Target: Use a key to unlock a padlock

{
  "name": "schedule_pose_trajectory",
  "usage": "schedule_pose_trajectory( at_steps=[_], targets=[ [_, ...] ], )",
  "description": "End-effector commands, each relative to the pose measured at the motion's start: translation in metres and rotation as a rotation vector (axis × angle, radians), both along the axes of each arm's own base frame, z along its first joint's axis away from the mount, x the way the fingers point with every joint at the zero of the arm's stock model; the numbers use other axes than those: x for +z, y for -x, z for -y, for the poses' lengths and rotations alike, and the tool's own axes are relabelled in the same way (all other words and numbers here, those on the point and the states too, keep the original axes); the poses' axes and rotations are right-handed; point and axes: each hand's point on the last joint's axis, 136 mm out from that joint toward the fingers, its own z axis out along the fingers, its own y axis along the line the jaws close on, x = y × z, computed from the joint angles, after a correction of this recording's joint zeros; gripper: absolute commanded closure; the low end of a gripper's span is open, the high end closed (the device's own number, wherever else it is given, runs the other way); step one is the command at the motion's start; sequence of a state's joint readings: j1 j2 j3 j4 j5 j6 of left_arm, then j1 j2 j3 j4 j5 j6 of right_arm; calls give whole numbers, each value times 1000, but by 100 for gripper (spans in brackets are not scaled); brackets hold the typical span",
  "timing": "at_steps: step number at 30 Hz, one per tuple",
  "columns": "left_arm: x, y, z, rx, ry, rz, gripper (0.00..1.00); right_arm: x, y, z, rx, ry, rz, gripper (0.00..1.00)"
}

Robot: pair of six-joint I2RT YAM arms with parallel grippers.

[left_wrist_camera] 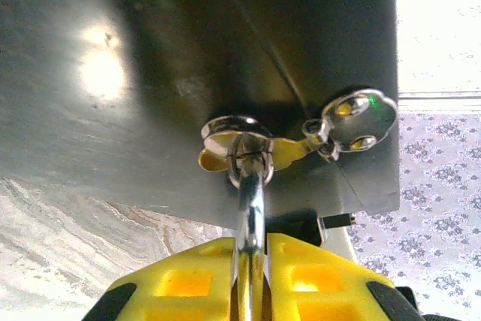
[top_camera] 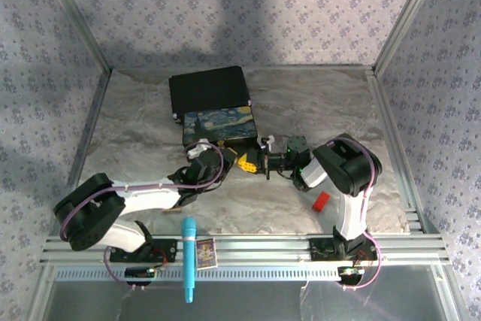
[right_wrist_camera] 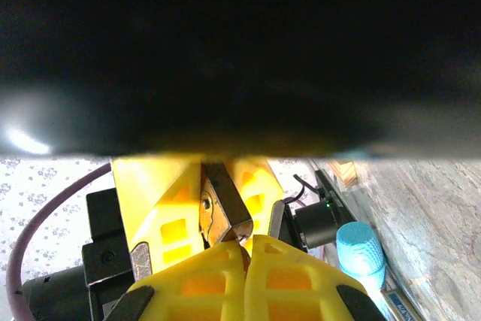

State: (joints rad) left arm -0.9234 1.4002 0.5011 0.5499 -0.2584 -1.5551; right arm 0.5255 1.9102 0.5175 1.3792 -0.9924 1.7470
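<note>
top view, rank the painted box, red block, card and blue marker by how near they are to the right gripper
From the right gripper:
1. painted box, just beyond it, toward the left
2. red block, nearer the arm bases, on the right
3. card and blue marker, side by side on the front rail, left side; too close to call

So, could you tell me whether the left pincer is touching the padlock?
Touching. In the left wrist view, the yellow fingers of the left pincer press against both sides of the silvery shackle of the padlock, with no gap.
</note>
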Motion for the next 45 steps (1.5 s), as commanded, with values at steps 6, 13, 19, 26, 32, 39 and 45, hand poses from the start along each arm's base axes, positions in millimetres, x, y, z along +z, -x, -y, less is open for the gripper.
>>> schedule_pose_trajectory(
  at_steps=[6, 13, 19, 26, 32, 39, 45],
  targets=[
    [30, 26, 49, -193, 133, -13, 100, -2, -20, 6, -148, 52, 63, 62],
    [3, 11, 10, -58, -13, -103, 100, -35, 9, 38, -195, 196, 36, 62],
    [1, 7, 11, -61, -13, -112, 100, -40, 24, 34, -157, 241, 54, 79],
    [3, 11, 21, -85, 18, -110, 100, -33, 21, 15, -152, 220, 85, 86],
    [2, 28, 35, -134, 4, -121, 100, -25, 5, 5, -174, 179, 92, 88],
    [-2, 28, 24, -99, -35, -122, 100, -37, 9, 12, -184, 218, 84, 89],
    [-10, 21, 15, -64, -61, -142, 100, -69, 31, 50, -161, 455, 98, 87]
  ],
)
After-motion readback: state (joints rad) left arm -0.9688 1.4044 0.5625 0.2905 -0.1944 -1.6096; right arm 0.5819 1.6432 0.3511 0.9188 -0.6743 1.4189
